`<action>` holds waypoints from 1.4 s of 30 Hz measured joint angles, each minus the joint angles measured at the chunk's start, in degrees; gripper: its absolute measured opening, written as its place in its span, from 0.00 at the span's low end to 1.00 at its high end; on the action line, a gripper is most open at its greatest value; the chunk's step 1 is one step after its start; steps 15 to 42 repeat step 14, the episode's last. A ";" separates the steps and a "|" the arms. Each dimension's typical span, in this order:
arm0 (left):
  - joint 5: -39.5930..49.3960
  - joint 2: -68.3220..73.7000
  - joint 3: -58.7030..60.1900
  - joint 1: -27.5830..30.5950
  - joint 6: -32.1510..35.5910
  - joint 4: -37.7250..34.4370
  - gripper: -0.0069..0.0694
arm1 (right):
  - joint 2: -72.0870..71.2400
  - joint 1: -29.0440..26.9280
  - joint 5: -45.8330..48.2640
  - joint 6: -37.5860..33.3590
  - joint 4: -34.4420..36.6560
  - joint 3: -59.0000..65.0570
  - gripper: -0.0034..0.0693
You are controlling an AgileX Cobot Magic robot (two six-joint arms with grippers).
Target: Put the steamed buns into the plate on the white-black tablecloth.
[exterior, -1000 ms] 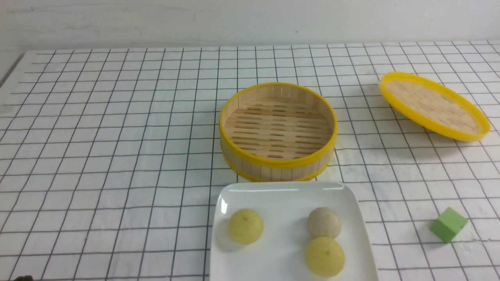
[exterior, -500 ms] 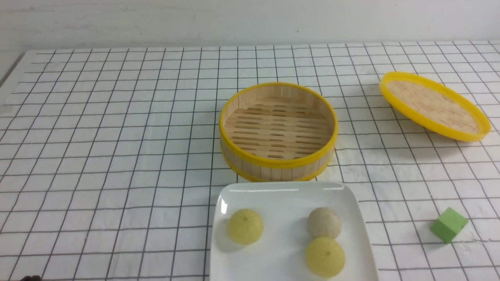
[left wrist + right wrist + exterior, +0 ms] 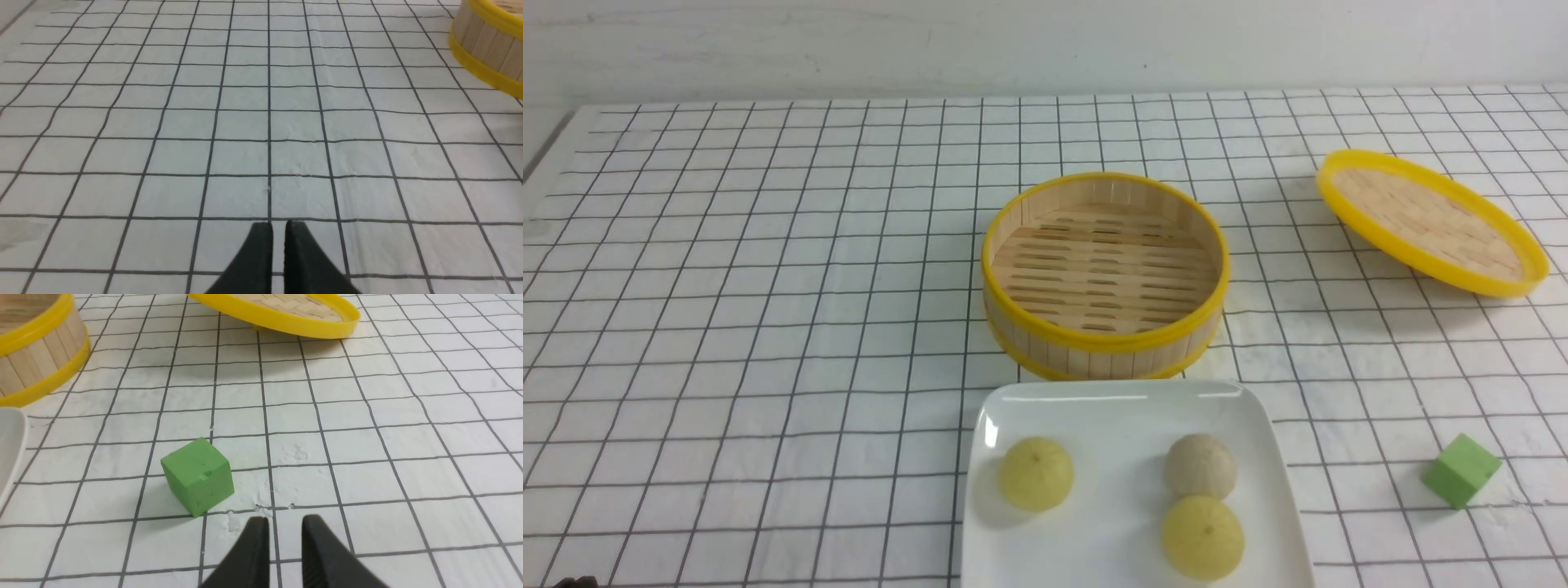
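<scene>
3 steamed buns sat inside the plate's rim; left gripper stood slightly parted, right wider.

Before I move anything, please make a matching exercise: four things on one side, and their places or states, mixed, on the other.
1. steamed buns
2. steamer basket
3. woven lid
4. green block

A. beyond the plate, with no bun inside
B. on the cloth, right of the plate
C. on the plate, one of them beige-grey
D. tilted, at the far right

Pairs: 1-C, 2-A, 3-D, 4-B
</scene>
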 joint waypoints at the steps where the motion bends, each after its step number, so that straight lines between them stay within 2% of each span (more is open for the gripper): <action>1: 0.00 0.00 0.00 0.62 0.00 0.00 0.19 | 0.00 0.00 0.00 0.00 0.00 0.00 0.25; 42: 0.00 0.00 0.00 1.13 0.00 0.00 0.20 | 0.00 0.00 0.00 0.00 0.00 0.00 0.27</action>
